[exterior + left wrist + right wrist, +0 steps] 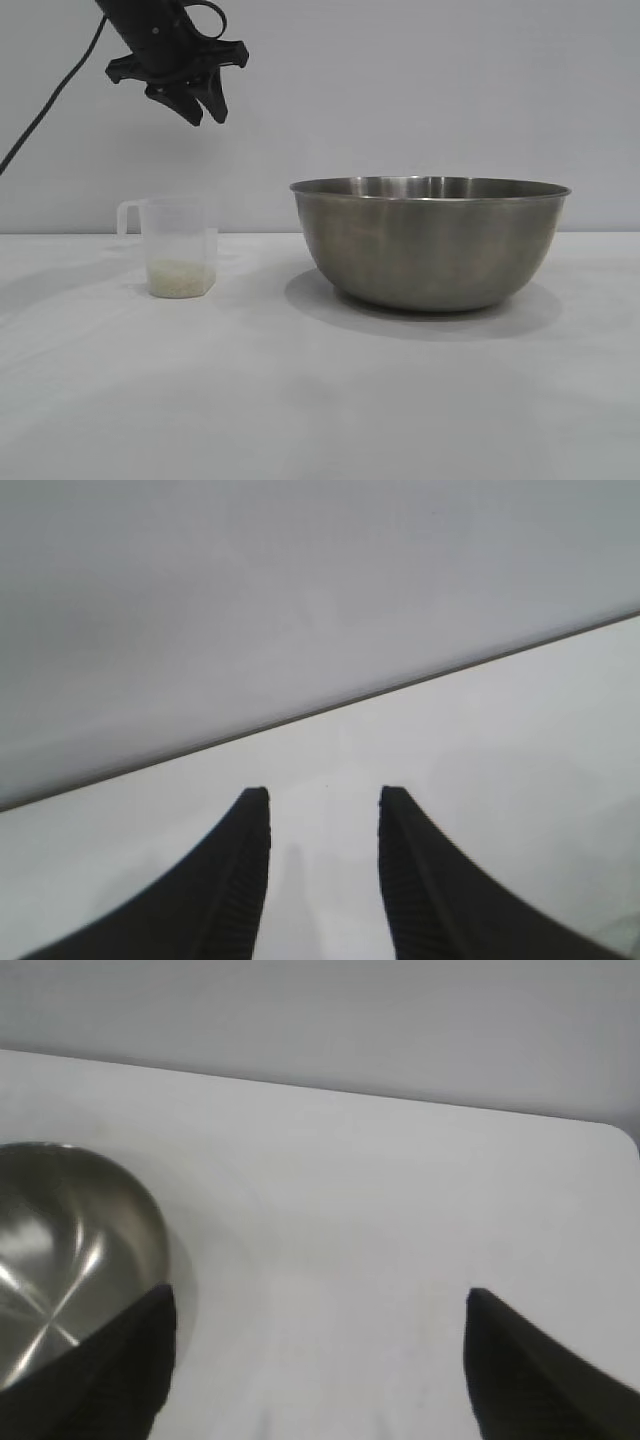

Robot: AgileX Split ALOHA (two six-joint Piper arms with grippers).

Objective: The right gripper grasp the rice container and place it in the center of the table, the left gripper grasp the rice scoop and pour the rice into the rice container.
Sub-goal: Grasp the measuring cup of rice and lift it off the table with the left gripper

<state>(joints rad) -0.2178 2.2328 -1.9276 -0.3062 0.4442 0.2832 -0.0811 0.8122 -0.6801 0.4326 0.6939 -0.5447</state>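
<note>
Only the exterior view shows the rice scoop (181, 246) standing upright on the bench (300, 400), a shallow layer of rice (181, 279) in its bottom, with the left tool (190, 85) hanging above it, narrowly parted and empty. The rice container (430, 243) sits well apart to the scoop's right. Only the right wrist view looks into its bare steel inside, the right tool (320, 1360) spread wide just beside it, gripping nothing.

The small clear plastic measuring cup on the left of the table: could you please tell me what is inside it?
The small clear plastic measuring cup holds a shallow layer of off-white rice grains at its bottom; the rest looks empty. Nothing covers it.
</note>
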